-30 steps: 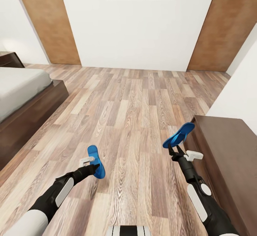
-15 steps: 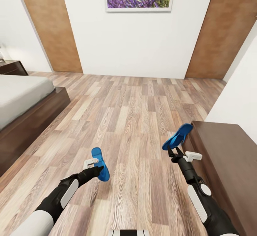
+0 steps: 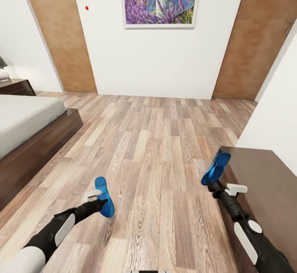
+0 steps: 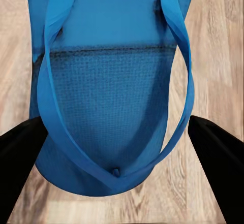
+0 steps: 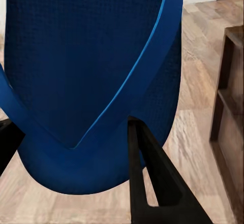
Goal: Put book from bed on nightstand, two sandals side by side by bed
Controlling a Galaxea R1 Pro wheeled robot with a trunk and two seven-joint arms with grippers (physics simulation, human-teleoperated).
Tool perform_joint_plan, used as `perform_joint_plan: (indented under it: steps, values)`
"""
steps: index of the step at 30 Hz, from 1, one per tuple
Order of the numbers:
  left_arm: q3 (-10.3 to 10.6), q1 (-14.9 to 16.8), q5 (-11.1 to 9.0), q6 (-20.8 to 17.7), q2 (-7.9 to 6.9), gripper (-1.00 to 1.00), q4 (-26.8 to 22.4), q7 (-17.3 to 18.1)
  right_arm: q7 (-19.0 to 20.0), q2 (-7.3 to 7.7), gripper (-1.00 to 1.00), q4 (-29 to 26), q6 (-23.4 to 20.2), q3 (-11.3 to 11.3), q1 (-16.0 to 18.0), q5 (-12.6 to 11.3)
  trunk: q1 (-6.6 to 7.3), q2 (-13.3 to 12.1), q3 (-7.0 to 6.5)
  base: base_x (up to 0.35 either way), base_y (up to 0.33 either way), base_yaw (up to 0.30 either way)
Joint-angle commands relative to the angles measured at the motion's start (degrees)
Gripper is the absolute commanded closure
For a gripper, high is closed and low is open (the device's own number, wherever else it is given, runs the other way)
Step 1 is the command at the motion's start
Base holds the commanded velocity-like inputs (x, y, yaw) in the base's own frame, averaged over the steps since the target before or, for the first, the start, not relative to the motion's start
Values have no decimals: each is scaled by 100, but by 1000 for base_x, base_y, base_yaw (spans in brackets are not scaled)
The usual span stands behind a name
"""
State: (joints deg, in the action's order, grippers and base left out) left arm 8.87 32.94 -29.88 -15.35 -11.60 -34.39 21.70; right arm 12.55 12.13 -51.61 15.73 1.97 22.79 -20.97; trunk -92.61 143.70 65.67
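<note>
Left claw (image 3: 103, 202) clamped on 1 blue sandal (image 3: 104, 196), which stands up from its fingertips. Right claw (image 3: 213, 183) clamped on the other sandal (image 3: 216, 167), which projects beyond it.

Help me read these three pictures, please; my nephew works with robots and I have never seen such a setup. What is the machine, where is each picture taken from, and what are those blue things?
These are renders from a simulator, not photographs. The machine is a wheeled robot with two black arms, steered by a person. The wide picture comes from a camera on its head, looking down over both arms into a bedroom with a wood-plank floor. The left gripper and the right gripper are each shut on a blue sandal, one being the left sandal, the other the right sandal. Both are held above the floor. The other two pictures come from cameras near each gripper, so the sandals loom large: and. The bed is at the left, with a nightstand beyond it and a dark cabinet at the right.
</note>
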Motion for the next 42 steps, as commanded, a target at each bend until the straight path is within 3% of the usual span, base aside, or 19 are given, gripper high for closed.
perform_joint_plan:
  steps: [1, 3, 4, 5, 8, 9, 12, 29, 36, 42]
  values:
    - [21, 2, -64, 34, -88, 100, 92, 244, 52, 81, 100, 137, 9, -2, 2, -52, 4, 0, -19, 0, 0, 0]
    - [15, 2, -63, 170, -243, 100, 280, 755, 75, 164, 100, 332, 9, -3, 2, -59, 9, -2, -63, 0, 0, 0]
    - [12, 2, -62, 257, -339, 100, 472, 1169, 240, 200, 100, 541, 9, -3, -1, -64, 11, -4, -85, 0, 0, 0]
    - [11, 2, -62, 290, -375, 100, 619, 1349, 522, 210, 100, 712, 5, -3, -2, -69, 14, -5, -107, 0, 0, 0]
    - [15, 2, -62, 409, -403, 100, 874, 1494, 1131, 216, 100, 987, -11, -3, -2, -72, 22, -9, -174, 0, 0, 0]
    - [20, 2, -62, 583, -408, 100, 1091, 1540, 1445, 218, 100, 1155, -43, -3, -2, -73, 24, -10, -196, 0, 0, 0]
    - [26, 2, -63, 1061, -395, 100, 1455, 1705, 1846, 216, 100, 1555, -78, -3, -2, -69, 32, -14, -262, 0, 0, 0]
    - [36, 2, -71, 1210, -387, 100, 1584, 1813, 1945, 167, 100, 1817, -87, -3, -2, -65, 76, -37, -639, 0, 0, 0]
    - [36, 2, -71, 1210, -385, 100, 1624, 1801, 1953, 176, 100, 2369, -80, -3, -2, -41, 94, -47, -794, 0, 0, 0]
    - [36, 2, -63, 1217, -374, 100, 1819, 1781, 1953, 175, 100, 2555, -79, -3, -2, -25, 226, -287, -902, 0, 0, 0]
